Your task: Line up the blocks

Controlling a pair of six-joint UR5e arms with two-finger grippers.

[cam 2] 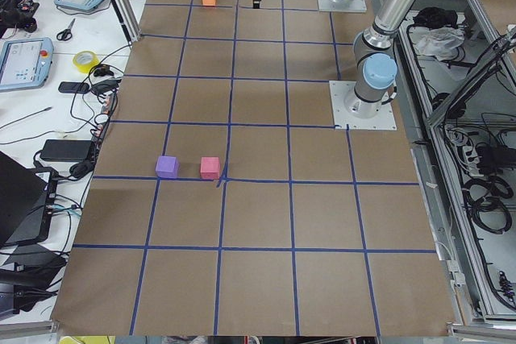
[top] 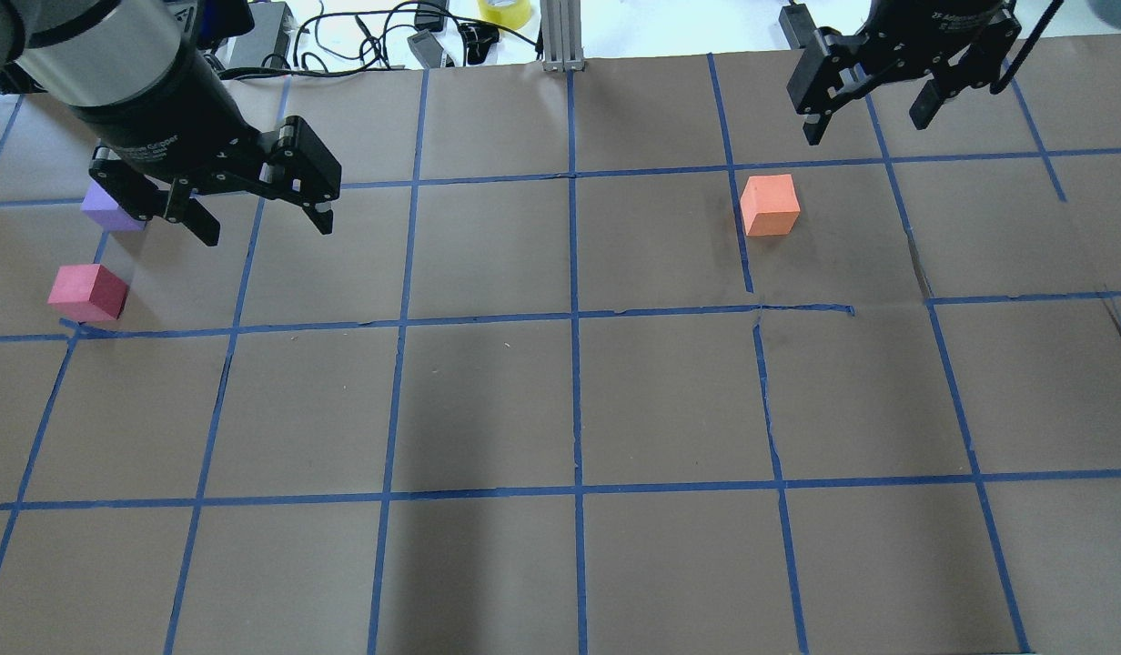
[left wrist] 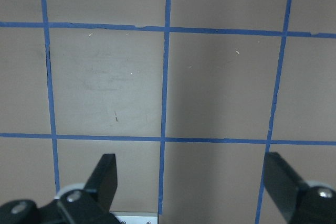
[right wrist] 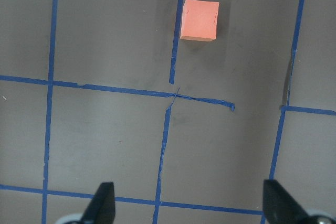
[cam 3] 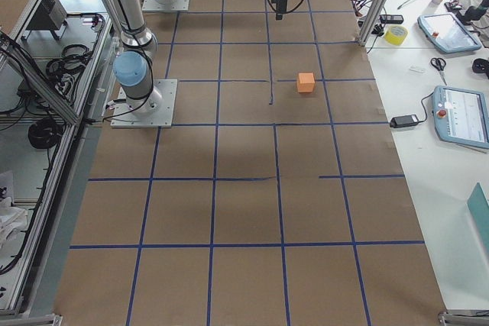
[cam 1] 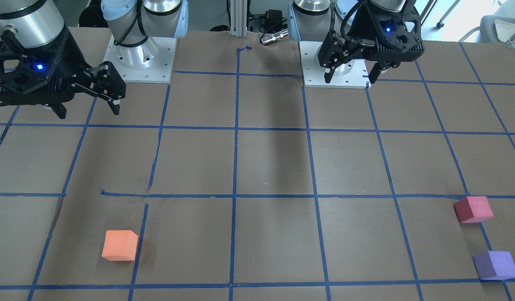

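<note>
The orange block (cam 1: 120, 245) sits alone on the brown table and also shows in the overhead view (top: 770, 205) and at the top of the right wrist view (right wrist: 199, 20). The red-pink block (top: 88, 292) and the purple block (top: 110, 208) sit close together, apart, at the other end (cam 1: 473, 209) (cam 1: 495, 265). My left gripper (top: 267, 232) is open and empty, high above the table; the purple block is partly hidden behind it in the overhead view. My right gripper (top: 865, 130) is open and empty, raised, with the orange block ahead of it.
Blue tape lines (top: 574, 318) divide the brown paper table into squares. The arm bases (cam 1: 142, 58) (cam 1: 337, 69) stand at the robot's edge. Cables, a tape roll (top: 504, 11) and tablets (cam 2: 28, 60) lie beyond the far edge. The left wrist view shows only bare table (left wrist: 105, 77).
</note>
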